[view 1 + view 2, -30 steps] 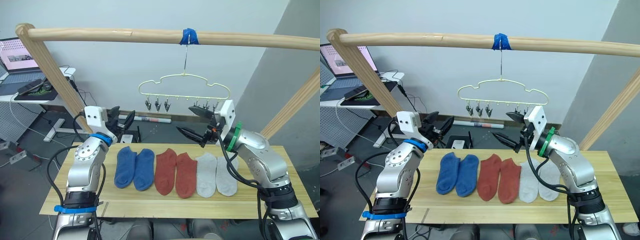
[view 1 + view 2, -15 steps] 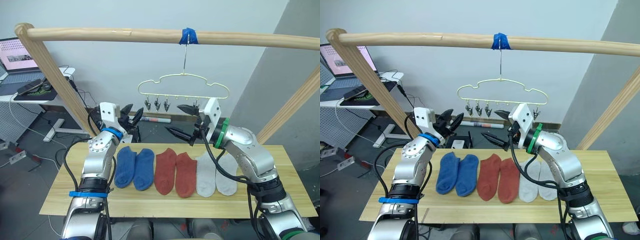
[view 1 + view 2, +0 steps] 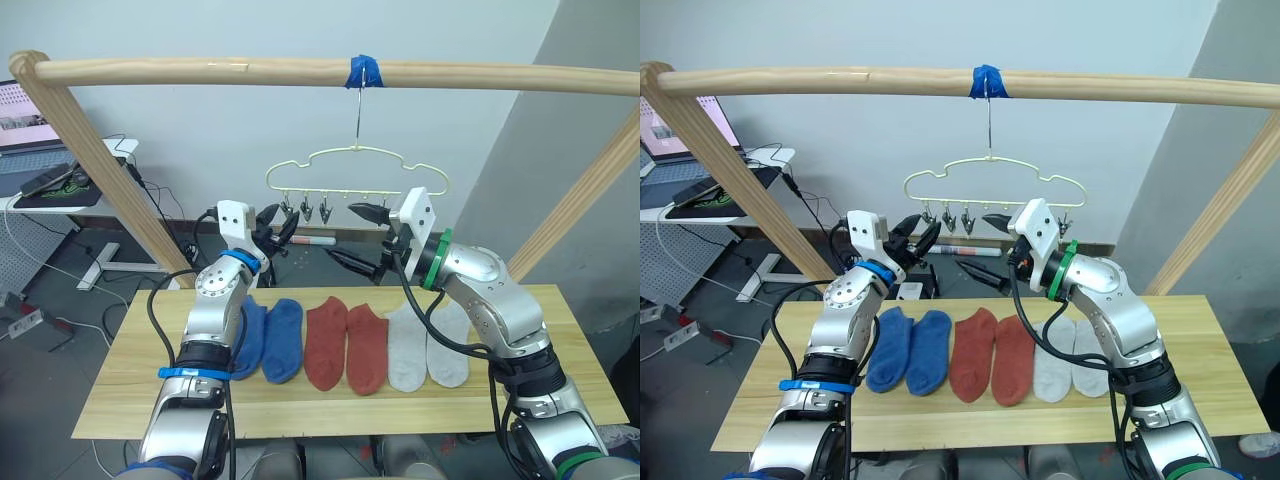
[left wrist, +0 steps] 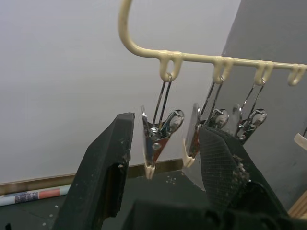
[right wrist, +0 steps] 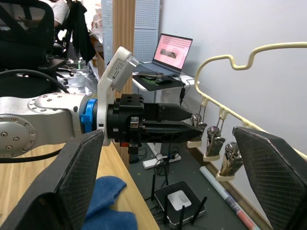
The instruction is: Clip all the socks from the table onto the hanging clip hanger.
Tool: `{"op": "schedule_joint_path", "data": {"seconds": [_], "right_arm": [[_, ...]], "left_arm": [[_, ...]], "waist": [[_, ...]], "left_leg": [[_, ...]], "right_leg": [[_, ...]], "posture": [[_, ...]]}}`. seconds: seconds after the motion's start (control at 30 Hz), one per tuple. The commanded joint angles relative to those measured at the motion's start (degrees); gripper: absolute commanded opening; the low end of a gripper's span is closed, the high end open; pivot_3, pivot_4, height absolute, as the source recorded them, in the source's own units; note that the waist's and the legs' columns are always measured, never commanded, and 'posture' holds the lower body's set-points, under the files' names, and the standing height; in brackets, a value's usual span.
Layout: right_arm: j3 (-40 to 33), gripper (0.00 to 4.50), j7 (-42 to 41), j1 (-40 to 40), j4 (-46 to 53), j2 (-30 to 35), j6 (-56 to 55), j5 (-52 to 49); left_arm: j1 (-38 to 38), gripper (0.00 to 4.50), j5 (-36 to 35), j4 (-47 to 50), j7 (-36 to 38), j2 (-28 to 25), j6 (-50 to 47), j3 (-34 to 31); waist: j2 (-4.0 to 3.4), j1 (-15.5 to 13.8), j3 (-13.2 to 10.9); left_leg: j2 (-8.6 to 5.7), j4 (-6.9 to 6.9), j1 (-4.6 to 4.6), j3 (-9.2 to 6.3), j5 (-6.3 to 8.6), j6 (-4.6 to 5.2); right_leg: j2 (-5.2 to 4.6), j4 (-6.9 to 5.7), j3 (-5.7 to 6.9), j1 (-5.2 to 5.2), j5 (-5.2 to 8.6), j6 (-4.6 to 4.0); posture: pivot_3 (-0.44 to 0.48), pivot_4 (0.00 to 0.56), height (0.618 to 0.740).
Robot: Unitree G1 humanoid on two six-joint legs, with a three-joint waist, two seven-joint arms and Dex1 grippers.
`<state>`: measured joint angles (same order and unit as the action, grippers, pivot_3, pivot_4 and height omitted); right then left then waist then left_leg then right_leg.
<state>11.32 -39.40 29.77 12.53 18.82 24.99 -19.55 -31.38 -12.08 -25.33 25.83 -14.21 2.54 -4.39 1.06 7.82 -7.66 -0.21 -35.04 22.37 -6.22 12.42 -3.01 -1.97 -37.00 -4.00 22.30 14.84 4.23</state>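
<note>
While all 6 socks [image 3: 345,341] lie untouched mid-desk [image 3: 130,395], both arms have risen to the clip hanger [image 3: 357,172], left gripper [image 4: 165,143] jaws spread around its end clip [image 4: 158,137], right gripper [image 3: 355,236] jaws spread and empty.

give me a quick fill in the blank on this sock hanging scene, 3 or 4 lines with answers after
1. The number of socks lying on the table is ____.
2. The clip hanger hangs from a wooden rail at a strip of ____ tape.
3. The left gripper has its open fingers on either side of a silver ____.
4. The sock pair nearest the right gripper is coloured ____.

Missing words: six; blue; clip; grey
</note>
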Motion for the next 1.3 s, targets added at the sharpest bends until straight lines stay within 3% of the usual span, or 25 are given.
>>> {"op": "schedule_joint_path", "data": {"seconds": [0.03, 0.33, 0.87, 1.3], "right_arm": [[-1.2, 4.5, 0.4, 0.6, 2.6, -0.1, 0.6, -0.7], [-1.5, 4.5, 0.6, 1.1, 3.3, -0.2, 1.7, -0.9], [-2.2, 4.5, 0.5, 0.9, 3.6, -0.2, 2.4, -1.3], [-2.2, 4.5, 0.4, 1.0, 4.2, -0.1, 3.2, -1.4]], "left_arm": [[-2.3, 2.33, 0.8, -0.4, 0.0, 0.1, 2.4, -0.1], [-2.9, 2.33, 1.2, -1.7, -0.3, 0.1, 3.8, -0.6], [6.1, 2.33, -1.9, 10.7, 0.1, -2.4, -1.6, -3.0], [1.7, 2.33, 0.5, 3.7, -1.6, -1.2, 1.8, -2.7]], "waist": [[0.0, 0.4, 0.0], [0.0, 1.5, 0.0], [-0.01, 2.0, 0.0], [-0.01, 1.9, 0.0]], "left_leg": [[0.0, 0.0, 0.0, 0.0, 0.0, 0.0], [0.0, 0.0, -0.01, -0.01, 0.0, 0.0], [0.01, -0.02, -0.02, -0.04, 0.0, 0.0], [0.0, -0.04, -0.01, -0.04, 0.0, 0.0]], "right_leg": [[0.0, -0.01, 0.0, 0.0, 0.0, 0.0], [0.0, -0.02, 0.0, 0.0, 0.0, 0.0], [0.0, -0.1, 0.0, 0.0, 0.0, 0.01], [0.0, -0.09, 0.0, -0.01, 0.0, 0.01]], "posture": [[-0.205, 0.104, 0.74], [-0.209, 0.102, 0.74], [-0.201, 0.116, 0.74], [-0.208, 0.117, 0.74]]}}
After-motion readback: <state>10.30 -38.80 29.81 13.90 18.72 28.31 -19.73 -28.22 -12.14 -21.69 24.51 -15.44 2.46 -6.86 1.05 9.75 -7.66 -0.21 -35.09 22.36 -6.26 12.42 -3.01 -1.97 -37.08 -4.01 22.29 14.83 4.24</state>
